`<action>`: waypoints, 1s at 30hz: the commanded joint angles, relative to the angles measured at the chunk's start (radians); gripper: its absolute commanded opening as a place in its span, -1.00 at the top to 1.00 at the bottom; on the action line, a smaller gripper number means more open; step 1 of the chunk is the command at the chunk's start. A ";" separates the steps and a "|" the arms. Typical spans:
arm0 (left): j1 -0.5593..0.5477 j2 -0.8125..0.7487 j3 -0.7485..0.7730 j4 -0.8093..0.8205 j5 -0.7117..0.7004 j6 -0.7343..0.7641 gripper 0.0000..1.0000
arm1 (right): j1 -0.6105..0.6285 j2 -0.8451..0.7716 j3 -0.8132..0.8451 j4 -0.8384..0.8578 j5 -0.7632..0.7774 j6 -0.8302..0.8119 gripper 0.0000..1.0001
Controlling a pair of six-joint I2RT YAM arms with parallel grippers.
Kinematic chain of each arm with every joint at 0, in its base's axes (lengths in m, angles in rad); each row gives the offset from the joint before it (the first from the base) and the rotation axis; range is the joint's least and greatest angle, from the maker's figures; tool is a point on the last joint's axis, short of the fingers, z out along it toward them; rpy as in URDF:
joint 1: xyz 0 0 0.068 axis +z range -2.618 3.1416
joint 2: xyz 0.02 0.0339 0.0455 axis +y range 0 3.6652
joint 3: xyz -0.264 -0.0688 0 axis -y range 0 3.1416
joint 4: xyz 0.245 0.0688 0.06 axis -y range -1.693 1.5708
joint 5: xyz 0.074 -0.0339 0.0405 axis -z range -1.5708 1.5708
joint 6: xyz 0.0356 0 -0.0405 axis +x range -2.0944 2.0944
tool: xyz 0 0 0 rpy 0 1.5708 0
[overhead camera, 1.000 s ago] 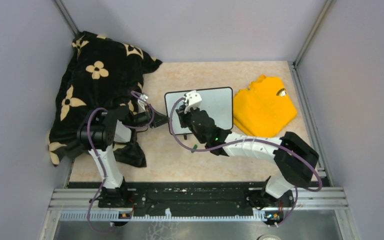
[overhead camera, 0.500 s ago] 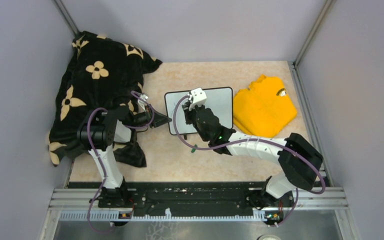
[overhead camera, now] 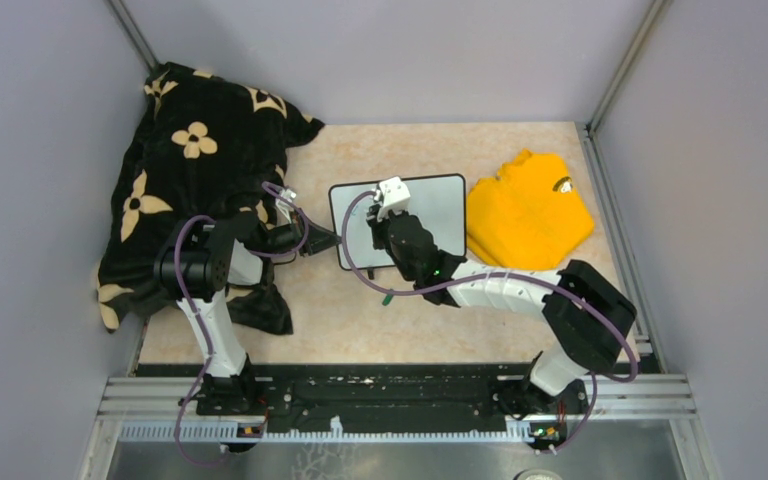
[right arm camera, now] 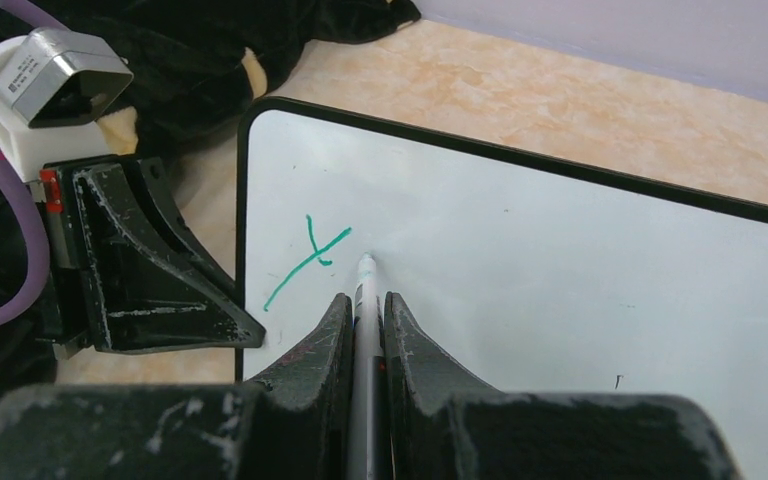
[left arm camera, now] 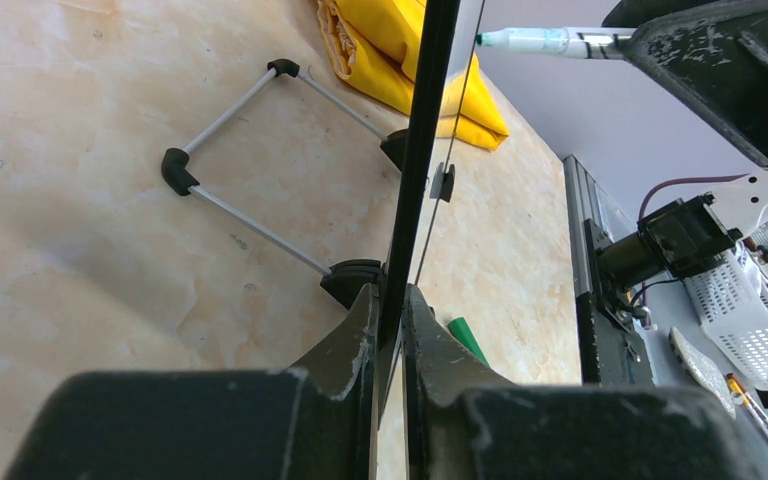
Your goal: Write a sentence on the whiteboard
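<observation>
The whiteboard point(overhead camera: 442, 205), white with a thin black frame, stands propped on a wire stand with black feet point(left arm camera: 175, 170) in the middle of the table. My left gripper point(overhead camera: 330, 240) is shut on its left edge; in the left wrist view point(left arm camera: 390, 310) the frame's edge point(left arm camera: 422, 150) runs up between the fingers. My right gripper point(overhead camera: 378, 222) is shut on a marker point(right arm camera: 365, 290), whose tip touches the board point(right arm camera: 560, 270) just right of a green crossed stroke point(right arm camera: 310, 262). The marker also shows in the left wrist view point(left arm camera: 540, 40).
A folded yellow shirt point(overhead camera: 528, 212) lies right of the board. A black blanket with tan flowers point(overhead camera: 185, 170) covers the left side, under the left arm. A green marker cap point(overhead camera: 387, 296) lies in front of the board. Grey walls enclose the table.
My right gripper with the marker has shifted a little to the right along the board. The left gripper and the board have not moved.
</observation>
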 commanded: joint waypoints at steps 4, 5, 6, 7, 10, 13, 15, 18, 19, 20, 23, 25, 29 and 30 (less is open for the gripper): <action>-0.004 -0.015 0.001 -0.033 0.015 0.019 1.00 | -0.015 0.033 0.038 0.044 -0.023 0.007 1.00; -0.004 -0.015 0.000 -0.032 0.015 0.021 1.00 | -0.015 0.036 0.039 0.042 -0.026 0.008 1.00; -0.004 -0.015 0.000 -0.035 0.015 0.021 1.00 | -0.015 0.039 0.038 0.043 -0.028 0.008 1.00; -0.004 -0.017 0.000 -0.035 0.016 0.022 1.00 | -0.016 0.040 0.038 0.042 -0.028 0.010 1.00; -0.004 -0.017 0.001 -0.040 0.015 0.025 1.00 | -0.016 0.042 0.031 0.037 -0.029 0.014 1.00; -0.004 -0.018 0.001 -0.042 0.015 0.026 1.00 | -0.017 0.037 0.019 0.029 -0.021 0.018 1.00; -0.004 -0.017 0.001 -0.042 0.015 0.026 1.00 | -0.017 0.034 0.011 0.019 -0.013 0.023 1.00; -0.004 -0.018 0.001 -0.044 0.015 0.026 1.00 | -0.021 0.025 -0.004 0.010 0.000 0.029 1.00; -0.004 -0.018 0.001 -0.044 0.015 0.026 1.00 | -0.023 0.021 -0.010 0.010 0.003 0.031 1.00; -0.004 -0.019 0.001 -0.044 0.014 0.027 1.00 | -0.023 0.017 -0.014 0.009 0.009 0.031 1.00; -0.004 -0.018 0.001 -0.045 0.014 0.027 1.00 | -0.028 0.006 -0.021 0.003 0.020 0.031 1.00; -0.004 -0.017 0.001 -0.047 0.016 0.027 1.00 | -0.032 -0.003 -0.025 0.002 0.022 0.030 1.00; -0.004 -0.018 0.001 -0.048 0.015 0.027 1.00 | -0.035 -0.011 -0.032 -0.002 0.026 0.028 1.00; -0.004 -0.018 0.001 -0.048 0.015 0.028 1.00 | -0.036 -0.013 -0.033 -0.002 0.027 0.028 1.00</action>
